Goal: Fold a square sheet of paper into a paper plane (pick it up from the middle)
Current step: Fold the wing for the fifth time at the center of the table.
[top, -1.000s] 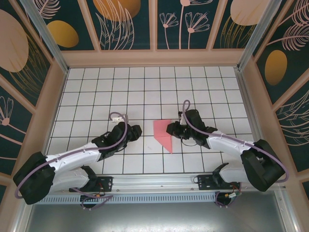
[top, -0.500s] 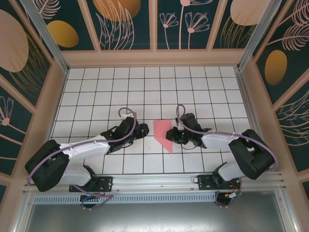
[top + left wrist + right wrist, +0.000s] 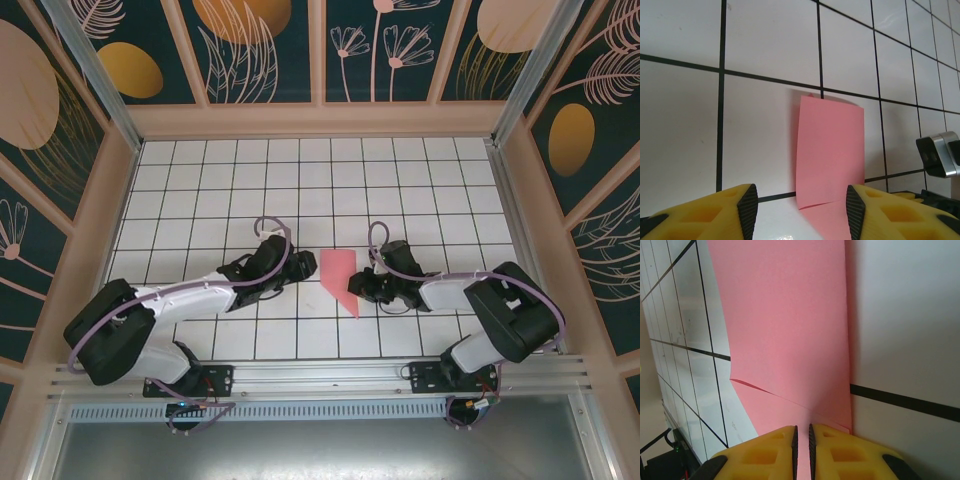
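The square sheet of paper (image 3: 338, 272) lies on the white grid table, pink-red and folded into a narrow shape with its point toward the near edge. My left gripper (image 3: 299, 268) is just left of it, low over the table and open. In the left wrist view its yellow fingers (image 3: 801, 206) stand wide, with the paper's (image 3: 830, 150) folded end between them and untouched. My right gripper (image 3: 358, 288) is at the paper's right edge. Its fingers (image 3: 802, 436) are shut to a thin slit with their tips on the pink paper (image 3: 790, 330), beside a crease.
The white tabletop (image 3: 300, 180) with black grid lines is ringed by wooden walls (image 3: 320, 120) with patterned panels. A metal rail (image 3: 320, 375) carrying both arm bases runs along the near edge. Part of the right gripper's dark body (image 3: 940, 155) shows to the right of the paper.
My left arm has reached right, bringing its gripper up to the paper's left edge. The right gripper has moved down onto the paper. The paper has barely moved.
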